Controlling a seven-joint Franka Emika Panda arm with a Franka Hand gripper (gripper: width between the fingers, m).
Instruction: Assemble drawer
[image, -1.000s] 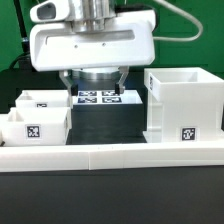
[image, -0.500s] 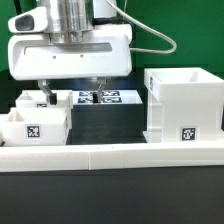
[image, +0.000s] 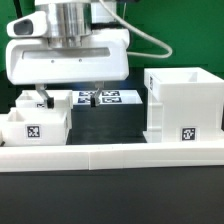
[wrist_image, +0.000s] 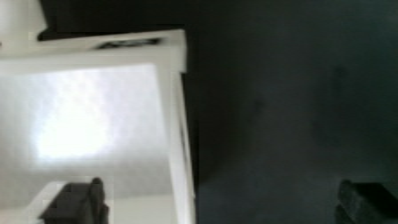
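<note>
Claw (image: 70, 98) hangs with fingers spread wide and empty, straddling one wall of the drawer's front tray, seemingly lined up to pinch it. That tray and the rear tray sit behind the long white rail, toward the exterior view's left corner. The housing (image: 183, 100) stands well apart by the opposite corner, probably waiting to receive them.

housing (image: 183, 95): tall white box, upright, open top, 1 tag low on its front face, at the exterior view's right; 2 small white trays at the left, open side up: front tray (image: 35, 125) (tag facing camera); rear tray (image: 25, 100) just behind it, partly hidden; both apart from housing
</note>
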